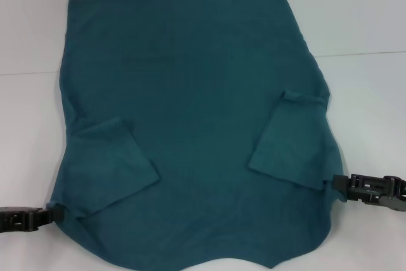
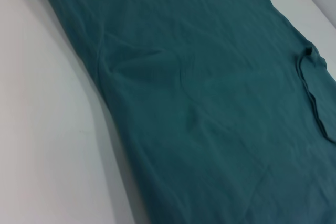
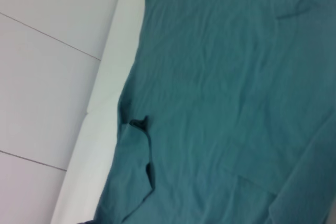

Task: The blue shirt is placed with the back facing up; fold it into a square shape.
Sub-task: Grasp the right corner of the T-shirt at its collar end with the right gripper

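Covering most of the white table, the blue shirt lies flat, both short sleeves folded inward onto its body. The left sleeve and right sleeve rest as angled flaps. The left gripper sits at the shirt's near left edge, the right gripper at its near right edge; the left one's fingers pinch the fabric, but whether the right one's pinch it or stand apart cannot be told.
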Robot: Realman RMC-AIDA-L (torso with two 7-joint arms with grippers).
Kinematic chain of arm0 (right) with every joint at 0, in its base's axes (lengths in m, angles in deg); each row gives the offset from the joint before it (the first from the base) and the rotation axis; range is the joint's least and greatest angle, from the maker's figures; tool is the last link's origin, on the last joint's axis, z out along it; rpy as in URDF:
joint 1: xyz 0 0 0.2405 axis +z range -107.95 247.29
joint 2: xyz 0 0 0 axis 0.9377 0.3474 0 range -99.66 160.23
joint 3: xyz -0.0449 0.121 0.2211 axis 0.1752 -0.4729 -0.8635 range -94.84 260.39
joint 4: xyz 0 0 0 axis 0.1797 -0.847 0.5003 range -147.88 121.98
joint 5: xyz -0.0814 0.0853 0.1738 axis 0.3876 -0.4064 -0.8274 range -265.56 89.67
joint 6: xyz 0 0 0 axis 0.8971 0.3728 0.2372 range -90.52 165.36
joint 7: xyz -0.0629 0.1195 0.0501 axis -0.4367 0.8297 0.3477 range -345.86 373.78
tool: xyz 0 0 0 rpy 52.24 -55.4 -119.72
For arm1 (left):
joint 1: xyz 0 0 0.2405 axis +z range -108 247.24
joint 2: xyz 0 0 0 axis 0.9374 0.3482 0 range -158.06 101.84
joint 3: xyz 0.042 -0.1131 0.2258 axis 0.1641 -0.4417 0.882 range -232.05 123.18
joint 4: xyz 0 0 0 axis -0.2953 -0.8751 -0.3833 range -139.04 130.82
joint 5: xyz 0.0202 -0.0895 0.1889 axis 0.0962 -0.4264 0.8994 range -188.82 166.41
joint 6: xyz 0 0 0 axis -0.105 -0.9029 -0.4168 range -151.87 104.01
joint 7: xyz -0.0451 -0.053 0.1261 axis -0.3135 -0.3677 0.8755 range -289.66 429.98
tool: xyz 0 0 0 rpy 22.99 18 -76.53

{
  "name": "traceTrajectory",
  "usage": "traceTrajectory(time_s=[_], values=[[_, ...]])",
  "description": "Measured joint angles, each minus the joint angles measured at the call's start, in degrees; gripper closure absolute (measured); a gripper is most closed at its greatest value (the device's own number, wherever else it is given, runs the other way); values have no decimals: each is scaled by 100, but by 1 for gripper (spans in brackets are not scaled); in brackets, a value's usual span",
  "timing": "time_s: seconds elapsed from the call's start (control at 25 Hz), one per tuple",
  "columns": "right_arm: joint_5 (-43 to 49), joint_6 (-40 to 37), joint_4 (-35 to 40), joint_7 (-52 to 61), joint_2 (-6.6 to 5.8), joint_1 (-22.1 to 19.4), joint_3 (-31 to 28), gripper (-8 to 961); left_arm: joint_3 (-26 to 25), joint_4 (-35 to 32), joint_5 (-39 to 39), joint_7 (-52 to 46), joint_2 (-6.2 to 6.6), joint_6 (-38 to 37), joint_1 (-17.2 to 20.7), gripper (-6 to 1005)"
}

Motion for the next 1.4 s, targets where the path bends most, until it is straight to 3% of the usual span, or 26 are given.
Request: traceTrajectory(time_s=[0.6,1.4], values=[[6,-31,-157,234,-94,224,415,144,0,-1,-3,33,-2,0,-48,979],[18,529,-383,500,-88,576,1089,175,-25,-1,-3,16,7,28,-96,980]])
